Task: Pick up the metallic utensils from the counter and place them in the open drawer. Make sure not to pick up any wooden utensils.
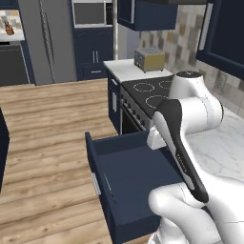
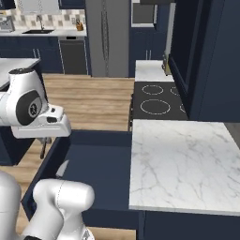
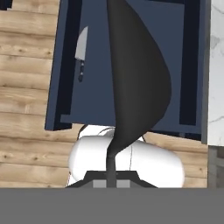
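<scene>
the claw is pressed together on the thin stem of the dark-grey metal spoon, and in the hand view the spoon's broad dark bowl rises from the fingertips and looms large across the middle of the picture. below it lies the open drawer, navy blue, with its walls framing a flat blue floor. on that floor, close to the left wall as the hand view sees it, lies the kitchen knife, silver blade and black handle, flat and apart from the spoon. from the right base view the claw hangs under the white wrist over the left part of the drawer, with a slim dark thing hanging down from it, too small there to make out further. in the left base view the drawer stands pulled out over the wooden floor, with its slim silver bar handle on the front. just beside the drawer is the desk, a white marble slab with grey veins over navy cabinets. beyond the desk sits a black cooktop, then a toaster on a further white top, and far back a grey fridge.
</scene>
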